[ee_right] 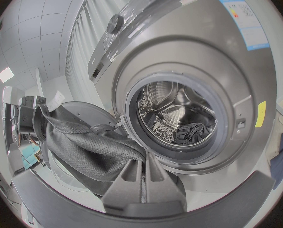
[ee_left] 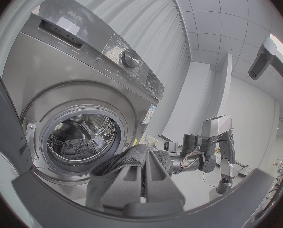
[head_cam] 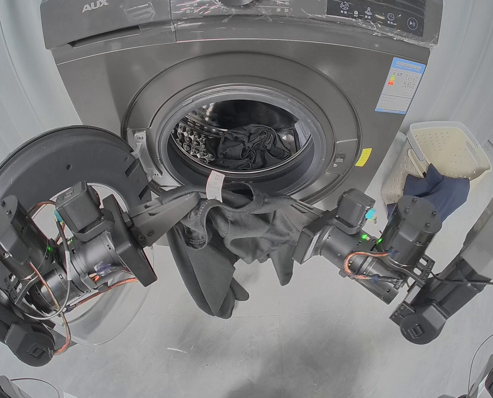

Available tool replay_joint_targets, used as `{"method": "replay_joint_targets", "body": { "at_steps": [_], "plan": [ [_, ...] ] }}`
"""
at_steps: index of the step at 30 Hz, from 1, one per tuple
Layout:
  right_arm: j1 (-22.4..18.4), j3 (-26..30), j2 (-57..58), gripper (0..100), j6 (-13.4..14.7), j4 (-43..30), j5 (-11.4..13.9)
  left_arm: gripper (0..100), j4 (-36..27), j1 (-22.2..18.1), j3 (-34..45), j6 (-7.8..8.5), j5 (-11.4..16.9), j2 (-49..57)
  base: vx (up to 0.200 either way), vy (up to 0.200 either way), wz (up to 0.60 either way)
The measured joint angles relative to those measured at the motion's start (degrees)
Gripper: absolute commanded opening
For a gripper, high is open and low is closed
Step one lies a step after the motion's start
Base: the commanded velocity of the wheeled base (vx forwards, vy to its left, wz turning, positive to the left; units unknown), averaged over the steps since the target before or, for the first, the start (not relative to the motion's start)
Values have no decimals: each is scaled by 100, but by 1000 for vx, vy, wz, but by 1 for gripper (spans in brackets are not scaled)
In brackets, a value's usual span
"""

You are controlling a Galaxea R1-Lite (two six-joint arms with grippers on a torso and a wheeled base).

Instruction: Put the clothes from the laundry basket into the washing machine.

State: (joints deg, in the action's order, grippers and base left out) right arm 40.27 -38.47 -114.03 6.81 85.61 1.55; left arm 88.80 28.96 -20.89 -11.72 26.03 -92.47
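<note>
The left tool (ee_left: 144,166) and the right tool (ee_right: 144,162) both grip one dark garment (head_cam: 241,225), stretched between them before the open washing machine (head_cam: 312,73).

Pale floor (head_cam: 312,349), washing machine (head_cam: 119,78) standing on it, laundry basket (head_cam: 402,175) beside

A dark mesh garment (head_cam: 224,222) hangs before the open washing machine (head_cam: 323,84) (black clothing (head_cam: 249,147) in its drum), laundry basket (head_cam: 456,150) beside.
</note>
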Motion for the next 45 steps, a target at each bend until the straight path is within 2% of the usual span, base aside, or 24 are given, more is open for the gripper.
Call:
{"method": "replay_joint_targets", "body": {
  "at_steps": [6,10,15,16,26,33,45],
  "plan": [
    [-27,480,524,0,-15,-66,48,0,-4,-24,-7,-161,0,-17,0,0,0],
    [50,629,631,0,-12,-61,101,0,-6,-44,-51,-178,-6,-15,0,0,0],
    [151,535,466,0,-9,-13,107,0,-4,-48,-110,-178,-11,18,0,0,0],
    [163,480,402,100,-9,0,105,0,-1,-48,-112,-180,-11,27,0,0,0],
    [265,79,-291,100,-1,74,187,0,-4,17,-137,-240,-2,149,0,0,0],
    [367,-343,-822,100,-15,93,195,0,-6,33,-140,-405,7,265,0,0,0],
    [278,-901,-1161,100,-15,49,72,0,-6,39,-90,-421,95,346,0,0,0]
  ]
}}
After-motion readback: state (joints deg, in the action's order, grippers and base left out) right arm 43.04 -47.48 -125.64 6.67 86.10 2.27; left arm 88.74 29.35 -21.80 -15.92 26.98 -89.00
